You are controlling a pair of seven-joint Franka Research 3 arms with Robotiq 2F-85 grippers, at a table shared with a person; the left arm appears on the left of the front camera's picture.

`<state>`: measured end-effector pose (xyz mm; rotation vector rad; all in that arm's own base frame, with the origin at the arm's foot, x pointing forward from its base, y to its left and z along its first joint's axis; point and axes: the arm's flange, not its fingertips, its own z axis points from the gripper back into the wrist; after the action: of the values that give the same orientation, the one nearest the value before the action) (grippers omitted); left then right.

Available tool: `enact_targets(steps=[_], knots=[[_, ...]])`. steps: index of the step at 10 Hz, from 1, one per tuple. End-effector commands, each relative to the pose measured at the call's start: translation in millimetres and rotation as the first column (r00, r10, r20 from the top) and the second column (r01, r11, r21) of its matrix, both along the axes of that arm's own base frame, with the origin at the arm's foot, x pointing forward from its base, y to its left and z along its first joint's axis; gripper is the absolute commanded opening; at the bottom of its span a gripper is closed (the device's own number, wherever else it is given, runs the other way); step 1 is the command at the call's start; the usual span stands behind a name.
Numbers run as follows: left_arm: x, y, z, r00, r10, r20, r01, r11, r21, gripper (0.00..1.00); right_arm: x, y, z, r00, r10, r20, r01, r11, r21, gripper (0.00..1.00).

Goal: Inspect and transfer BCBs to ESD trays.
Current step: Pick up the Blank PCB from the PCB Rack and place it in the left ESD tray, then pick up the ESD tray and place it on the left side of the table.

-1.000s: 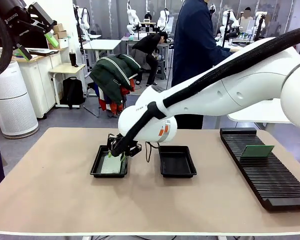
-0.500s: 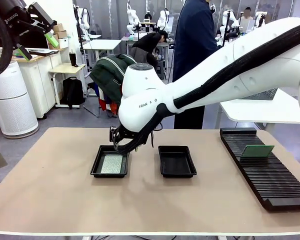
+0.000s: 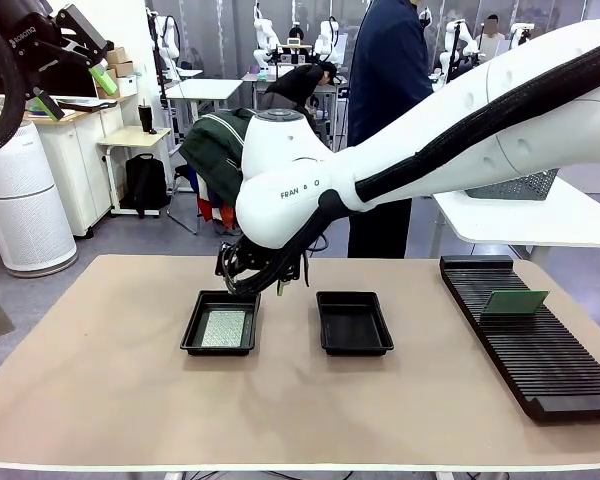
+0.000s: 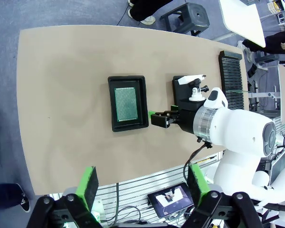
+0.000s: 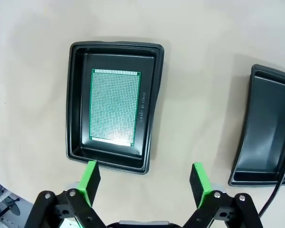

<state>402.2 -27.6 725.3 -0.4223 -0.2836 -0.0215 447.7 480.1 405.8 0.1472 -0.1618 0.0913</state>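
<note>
Your right arm [image 3: 460, 130] reaches across the middle from the right. Its elbow is high and its wrist bends down, so the right gripper [image 3: 250, 283] hangs just above the far right corner of the left ESD tray [image 3: 218, 351]. Its green-padded fingers [image 5: 90, 182] stand apart with nothing between them. Your left gripper [image 4: 142, 186] is raised high over the surface [image 4: 57, 95], looking down at a slant, its fingers also apart and holding nothing.

One BCB [image 5: 114, 105] lies flat on the floor of the left tray, speckled face up. The right ESD tray [image 3: 355, 351], just beside it, shows bare black floor. A second BCB [image 3: 515, 302] stands on edge in the black slotted rack [image 3: 550, 370] at your right.

The arm's white shell reads "FRAN", and the rest curves away. The embossed print on the left tray's floor is too small to read.
</note>
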Motion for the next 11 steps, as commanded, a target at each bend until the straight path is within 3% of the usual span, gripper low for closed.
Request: enact_targets(steps=[1,11], knots=[[-1.5,1.5,-1.9,1.000,0.004,0.004,-0.004,1.000,-0.002,1.00,-0.1,2.2,-3.1,1.000,0.003,0.002,-0.003,1.000,0.002,1.00],[-1.5,1.5,-1.9,1.000,0.004,0.004,-0.004,1.000,-0.002,1.00,-0.1,2.2,-3.1,1.000,0.003,0.002,-0.003,1.000,0.002,1.00]])
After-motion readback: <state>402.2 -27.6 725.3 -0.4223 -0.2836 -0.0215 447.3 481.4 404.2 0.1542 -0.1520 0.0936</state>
